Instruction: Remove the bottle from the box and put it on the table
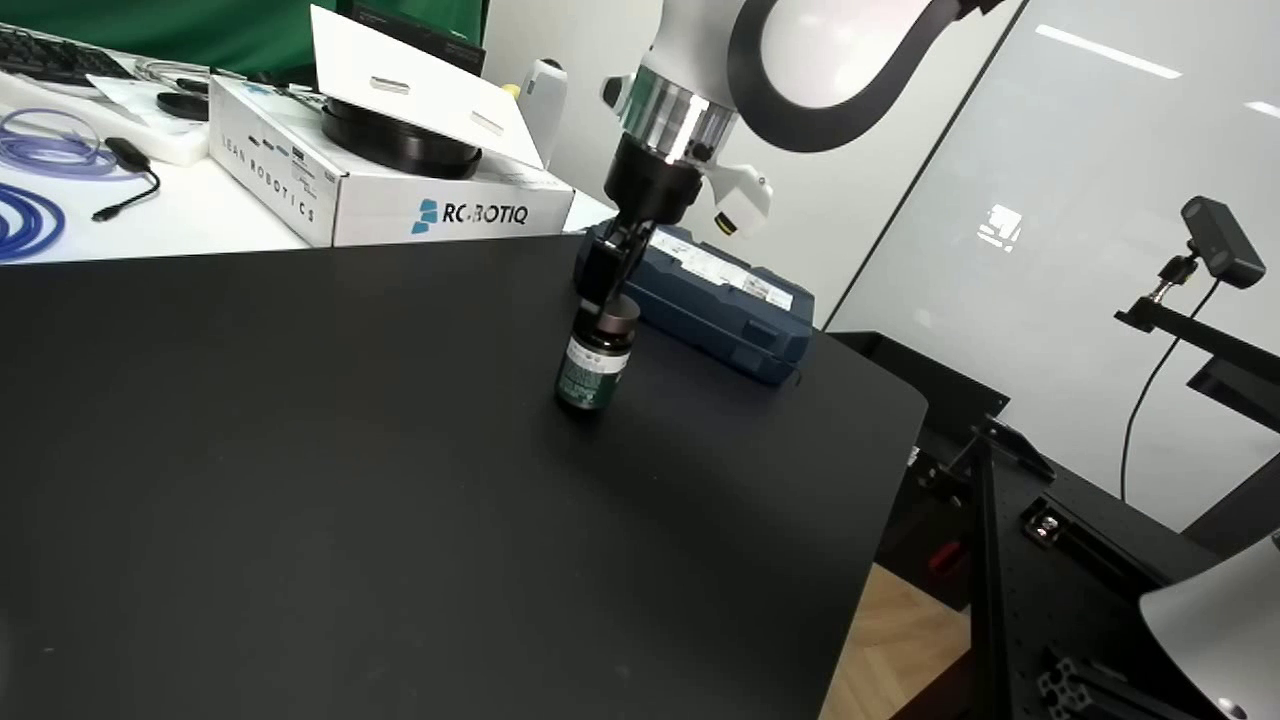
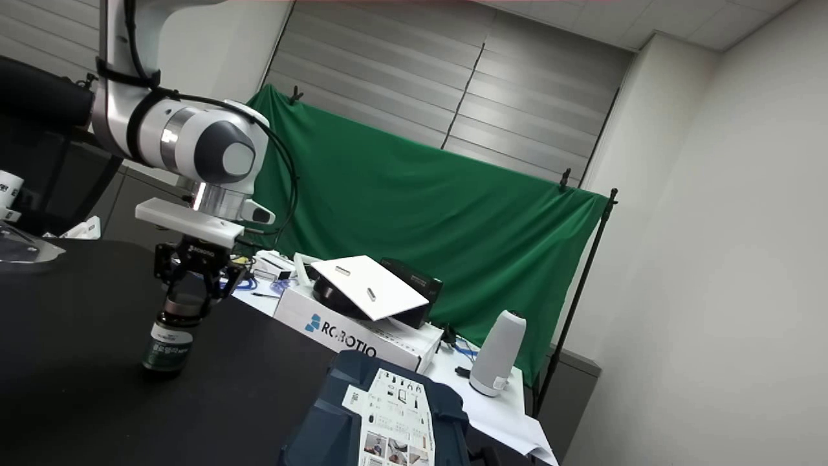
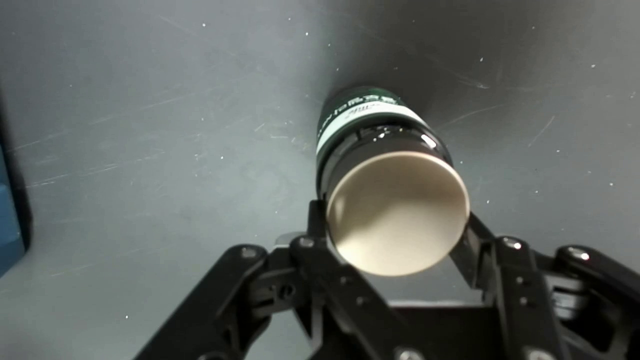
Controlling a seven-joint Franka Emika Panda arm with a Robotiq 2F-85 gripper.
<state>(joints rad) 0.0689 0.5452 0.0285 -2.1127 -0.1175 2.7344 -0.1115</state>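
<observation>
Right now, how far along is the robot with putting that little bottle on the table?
Looks done: the bottle is outside the dark blue box. In hand: the gripper is closed on the cap; the bottle stands on, or hangs just above, the black table, I can't tell which. Left, probably: setting it down if needed, then letting go, as the grip isn't released yet.

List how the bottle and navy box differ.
The bottle is small and cylindrical; the navy box is far larger and rectangular. The bottle's label is green and white; the box's sticker is white. The claw grips the bottle's cap; nothing grips the box. Both are dark, with printed labels.
</observation>
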